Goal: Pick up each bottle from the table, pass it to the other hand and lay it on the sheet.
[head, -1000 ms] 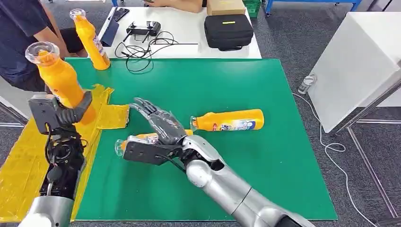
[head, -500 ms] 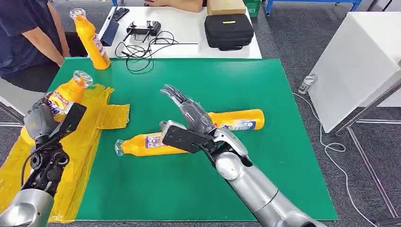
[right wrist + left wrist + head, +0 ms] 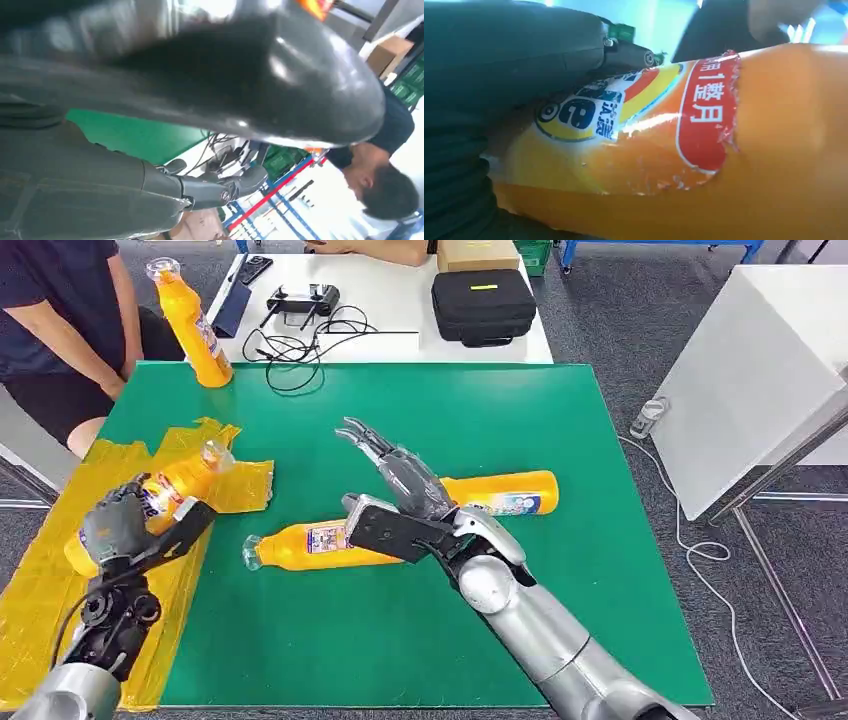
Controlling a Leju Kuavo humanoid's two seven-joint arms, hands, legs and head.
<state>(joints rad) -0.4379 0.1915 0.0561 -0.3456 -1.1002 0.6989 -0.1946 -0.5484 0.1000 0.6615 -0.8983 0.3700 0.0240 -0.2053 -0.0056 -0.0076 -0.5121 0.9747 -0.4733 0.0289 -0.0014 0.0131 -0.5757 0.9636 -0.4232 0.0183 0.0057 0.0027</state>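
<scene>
My left hand (image 3: 115, 525) grips an orange bottle (image 3: 160, 498) around its body, tilted low over the yellow sheet (image 3: 45, 580), cap end pointing toward the green worktop (image 3: 480, 410); the left wrist view shows my fingers (image 3: 514, 55) wrapped over its label. My right hand (image 3: 400, 485) holds nothing, fingers spread, above 2 more bottles lying on the worktop: one (image 3: 300, 545) just beside my wrist, another (image 3: 510, 492) behind it. A 4th bottle (image 3: 190, 325) stands upright at the far left edge, near a seated person (image 3: 60, 310).
</scene>
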